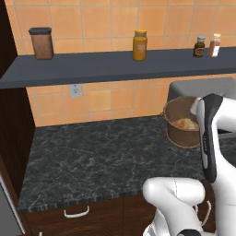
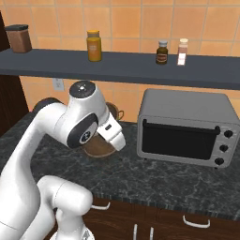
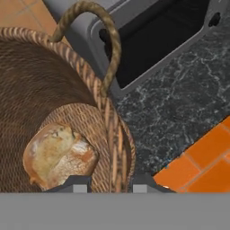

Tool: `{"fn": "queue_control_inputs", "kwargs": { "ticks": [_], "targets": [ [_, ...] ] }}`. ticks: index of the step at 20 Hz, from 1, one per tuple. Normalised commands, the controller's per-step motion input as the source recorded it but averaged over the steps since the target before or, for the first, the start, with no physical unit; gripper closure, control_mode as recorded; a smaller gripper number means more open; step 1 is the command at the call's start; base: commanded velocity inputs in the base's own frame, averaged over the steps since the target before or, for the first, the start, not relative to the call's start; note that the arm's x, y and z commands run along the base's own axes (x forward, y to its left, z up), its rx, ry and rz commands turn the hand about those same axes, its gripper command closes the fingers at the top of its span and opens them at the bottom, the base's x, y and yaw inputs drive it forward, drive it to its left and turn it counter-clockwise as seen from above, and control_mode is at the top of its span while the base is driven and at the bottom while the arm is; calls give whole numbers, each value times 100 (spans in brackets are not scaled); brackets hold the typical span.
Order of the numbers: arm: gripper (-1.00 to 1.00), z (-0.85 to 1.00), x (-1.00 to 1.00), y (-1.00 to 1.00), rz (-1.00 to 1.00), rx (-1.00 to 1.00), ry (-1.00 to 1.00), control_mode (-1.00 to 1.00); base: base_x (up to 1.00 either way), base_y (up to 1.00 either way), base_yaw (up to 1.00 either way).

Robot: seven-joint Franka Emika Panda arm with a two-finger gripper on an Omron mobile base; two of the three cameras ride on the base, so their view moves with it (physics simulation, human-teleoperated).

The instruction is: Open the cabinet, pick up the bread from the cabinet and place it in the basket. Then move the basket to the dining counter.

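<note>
The brown woven basket (image 3: 54,81) stands on the black marble counter (image 1: 92,156), just left of the grey toaster oven (image 2: 187,126). The golden-tan bread (image 3: 58,155) lies on the basket's floor, below the rim. My gripper (image 3: 110,187) is shut on the basket's near wall, one tip inside and one outside. The rope handle (image 3: 103,31) arches above the rim. My white arm covers most of the basket (image 2: 96,147). The dining counter is out of view.
A dark shelf (image 1: 115,67) above the counter carries a brown canister (image 1: 41,44), a yellow jar (image 1: 140,45) and two small bottles (image 1: 206,46). Dark-brown cabinet fronts (image 1: 76,213) run under the counter. Orange floor tiles (image 3: 193,166) show past the counter edge.
</note>
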Motion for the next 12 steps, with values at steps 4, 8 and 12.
{"fn": "queue_control_inputs", "kwargs": {
  "ticks": [4,8,12],
  "targets": [
    [100,30,-33,0,0,0,0,100,-26,-7,-1],
    [100,0,0,0,0,0,0,100,-21,-78,-41],
    [100,0,0,0,0,0,0,100,0,-20,-93]
  ]
}}
